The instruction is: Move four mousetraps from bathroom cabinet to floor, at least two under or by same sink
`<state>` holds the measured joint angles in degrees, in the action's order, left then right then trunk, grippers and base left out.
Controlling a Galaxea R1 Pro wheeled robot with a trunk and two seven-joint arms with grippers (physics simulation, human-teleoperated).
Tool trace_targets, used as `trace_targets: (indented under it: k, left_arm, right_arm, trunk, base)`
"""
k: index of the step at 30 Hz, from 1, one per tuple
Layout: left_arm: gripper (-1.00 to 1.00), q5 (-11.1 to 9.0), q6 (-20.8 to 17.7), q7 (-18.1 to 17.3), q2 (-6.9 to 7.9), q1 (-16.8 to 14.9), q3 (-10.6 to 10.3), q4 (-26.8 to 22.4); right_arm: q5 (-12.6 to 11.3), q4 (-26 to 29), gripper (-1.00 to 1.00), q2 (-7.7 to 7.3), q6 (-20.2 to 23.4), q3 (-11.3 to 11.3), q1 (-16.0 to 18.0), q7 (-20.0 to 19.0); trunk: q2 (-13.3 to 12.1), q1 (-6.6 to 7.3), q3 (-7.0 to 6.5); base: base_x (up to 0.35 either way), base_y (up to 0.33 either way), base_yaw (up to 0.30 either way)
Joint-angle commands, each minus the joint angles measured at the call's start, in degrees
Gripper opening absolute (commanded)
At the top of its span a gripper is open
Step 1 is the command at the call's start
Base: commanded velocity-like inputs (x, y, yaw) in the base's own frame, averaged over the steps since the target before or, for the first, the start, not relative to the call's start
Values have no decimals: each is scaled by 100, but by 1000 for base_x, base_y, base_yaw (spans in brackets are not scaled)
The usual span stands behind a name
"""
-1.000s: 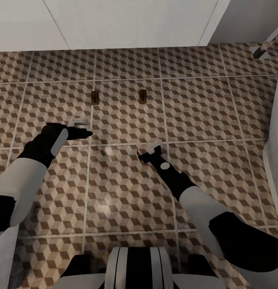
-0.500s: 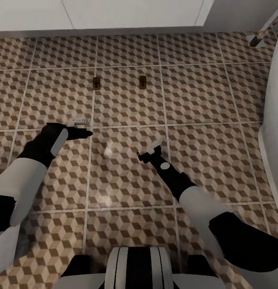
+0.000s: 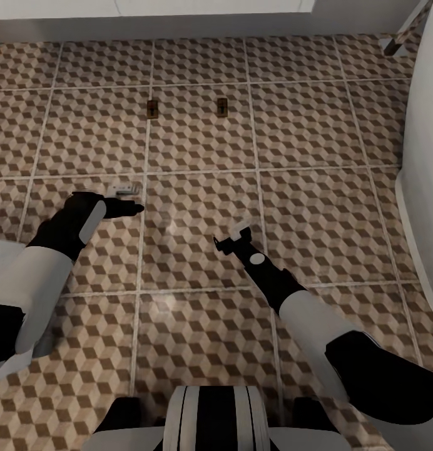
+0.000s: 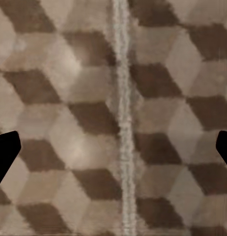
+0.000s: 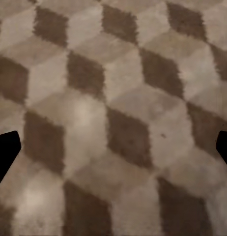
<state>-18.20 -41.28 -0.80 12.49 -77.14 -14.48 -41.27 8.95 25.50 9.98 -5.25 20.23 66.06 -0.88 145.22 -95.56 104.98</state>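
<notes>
Two mousetraps lie side by side on the cube-patterned bathroom floor (image 3: 198, 207) in the head view, one (image 3: 152, 109) to the left and one (image 3: 222, 106) to the right, both near the far wall. My left gripper (image 3: 132, 198) hovers open over the tiles, well short of the left trap. My right gripper (image 3: 228, 233) is open too, lower and nearer my body. Each wrist view has dark fingertips (image 4: 5, 152) (image 5: 5, 150) wide apart over bare tile. The cabinet's lower edge shows at the top, and the sink is out of view.
A white band (image 3: 179, 7) runs along the far edge of the floor. A tall white curved fixture (image 3: 423, 188) stands along the right side. A slanted pale object (image 3: 401, 37) sits at the far right corner.
The whole head view has shifted: the two traps and the far white band now sit higher in the picture. Both arms keep the same pose and both grippers stay open.
</notes>
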Motion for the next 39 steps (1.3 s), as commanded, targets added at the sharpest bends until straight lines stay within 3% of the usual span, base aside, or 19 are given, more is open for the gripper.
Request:
trace_targets:
  k: [1,13,20,25,30,34,39]
  left_arm:
    - [100,6,-20,-8,7,-2,-20,-10]
    - [100,9,-20,-8,7,-2,-20,-44]
    - [100,3,-25,-1,7,-2,-20,-47]
    - [100,-4,-32,4,3,-2,-20,-56]
    - [100,-14,-36,8,-5,0,-20,-78]
    - [100,-16,-39,13,-9,7,-20,-84]
    - [100,-17,-42,16,-7,13,-20,-87]
  right_arm:
    - [55,-5,100,2,-15,-11,3,-8]
    - [43,51,100,1,127,-48,3,-23]
    - [38,332,100,-288,462,-67,3,-72]
    - [25,878,100,-657,1061,-105,5,-289]
    - [16,1205,100,-924,1340,-367,4,-596]
    - [18,1327,100,-1015,1420,-676,4,-824]
    - [15,1359,100,-1026,1441,-773,4,-893]
  trunk:
    - [1,4,2]
    - [1,4,2]
    - [1,4,2]
    - [1,4,2]
    - [1,4,2]
    - [1,4,2]
    - [1,4,2]
  base:
    - [-335,0,0]
    - [-278,0,0]
    - [-54,0,0]
    - [-8,0,0]
    - [-2,0,0]
    - [0,0,0]
    - [0,0,0]
